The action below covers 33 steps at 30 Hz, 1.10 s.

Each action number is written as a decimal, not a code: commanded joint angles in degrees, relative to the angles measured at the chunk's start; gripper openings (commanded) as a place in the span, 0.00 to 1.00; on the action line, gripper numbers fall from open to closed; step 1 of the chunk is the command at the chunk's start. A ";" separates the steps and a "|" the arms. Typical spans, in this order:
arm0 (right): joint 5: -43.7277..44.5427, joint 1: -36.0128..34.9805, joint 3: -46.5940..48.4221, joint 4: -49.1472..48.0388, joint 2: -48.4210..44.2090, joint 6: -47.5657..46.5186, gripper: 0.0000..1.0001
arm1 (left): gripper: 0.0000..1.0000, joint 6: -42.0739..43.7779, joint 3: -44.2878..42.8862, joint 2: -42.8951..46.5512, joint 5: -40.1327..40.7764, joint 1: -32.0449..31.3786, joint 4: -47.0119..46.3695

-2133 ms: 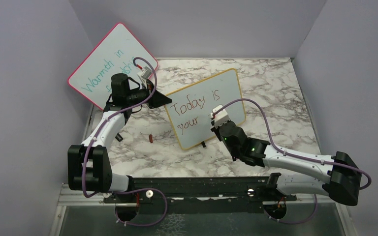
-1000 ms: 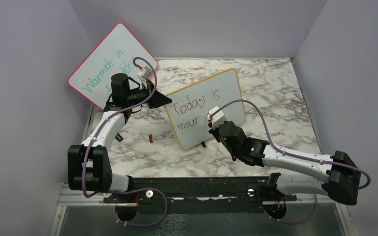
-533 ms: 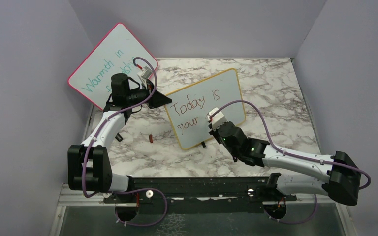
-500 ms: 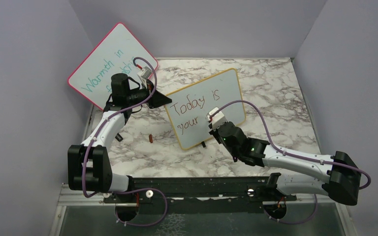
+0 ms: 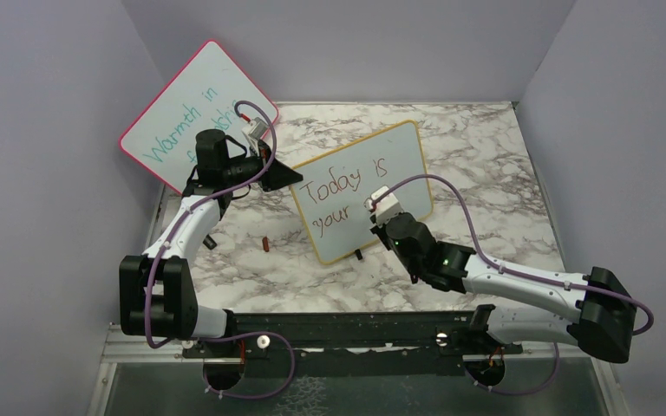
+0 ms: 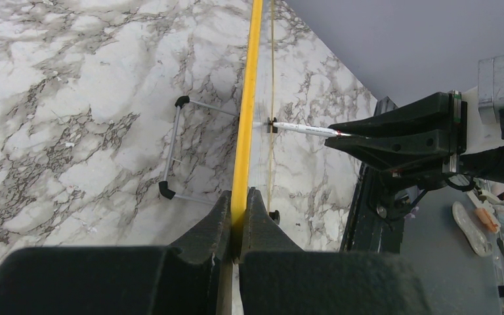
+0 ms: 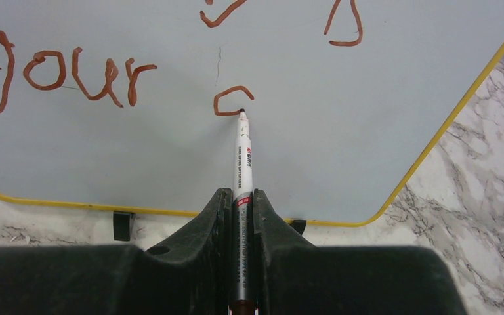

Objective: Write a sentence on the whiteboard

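— What did the overhead view show?
— The whiteboard (image 5: 399, 156) stood tilted on the marble table (image 5: 486, 173), in front of the pink-framed board (image 5: 192, 113). The sentence (image 5: 334, 191) read "Today IS your" over two lines. The left gripper (image 5: 293, 179) met the whiteboard's left edge. The right gripper (image 5: 373, 215) was at its lower middle.

— And the left wrist view?
— Its fingers (image 6: 213, 220) were pinched tight on the yellow frame, which was seen edge-on. Farther along, a marker (image 6: 302, 128) touched the writing face.

— The right wrist view?
— That gripper was clamped round the marker's barrel. The tip touched the whiteboard at the end of a small "c"-shaped stroke, just right of "your".
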<state>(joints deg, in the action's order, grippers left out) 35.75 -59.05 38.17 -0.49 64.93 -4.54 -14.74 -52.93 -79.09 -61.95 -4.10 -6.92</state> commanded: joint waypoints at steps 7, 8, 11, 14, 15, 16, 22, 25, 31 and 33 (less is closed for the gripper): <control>1.96 1.23 0.31 -6.00 -0.44 -2.33 0.01 | 0.00 4.37 0.28 -1.77 3.51 0.14 3.97; 1.85 1.24 0.38 -6.35 -0.58 -2.54 0.00 | 0.00 4.37 0.28 -1.79 3.51 0.14 3.93; 1.85 1.38 0.92 -7.13 -0.79 -3.35 0.00 | 0.00 4.37 0.28 -1.78 3.50 0.14 3.91; 1.78 1.65 1.40 -7.92 -0.45 -4.08 0.00 | 0.00 4.37 0.28 -1.81 3.42 0.19 3.95; 1.78 1.82 1.57 -8.27 -0.20 -4.30 0.00 | 0.00 4.37 0.28 -1.78 3.42 0.11 3.93; 1.72 1.87 1.60 -8.56 -0.04 -4.48 0.00 | 0.00 4.37 0.28 -1.77 3.42 0.14 3.94; 0.94 2.18 2.60 -9.68 1.05 -5.54 0.00 | 0.00 4.37 0.28 -1.80 3.40 0.15 3.97; 0.69 2.42 2.77 -9.53 1.59 -5.57 0.01 | 0.00 4.37 0.28 -1.69 3.42 0.14 3.93; 0.13 2.56 2.60 -6.80 1.57 -3.88 0.00 | 0.00 4.37 0.28 -1.69 3.42 0.14 4.00; -0.25 2.53 2.21 -5.45 1.18 -3.03 0.00 | 0.00 4.37 0.28 -1.68 3.48 0.15 3.93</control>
<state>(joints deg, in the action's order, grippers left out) 36.29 -56.88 39.22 -7.84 66.06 -9.19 -14.74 -52.95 -79.09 -61.95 -4.10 -6.92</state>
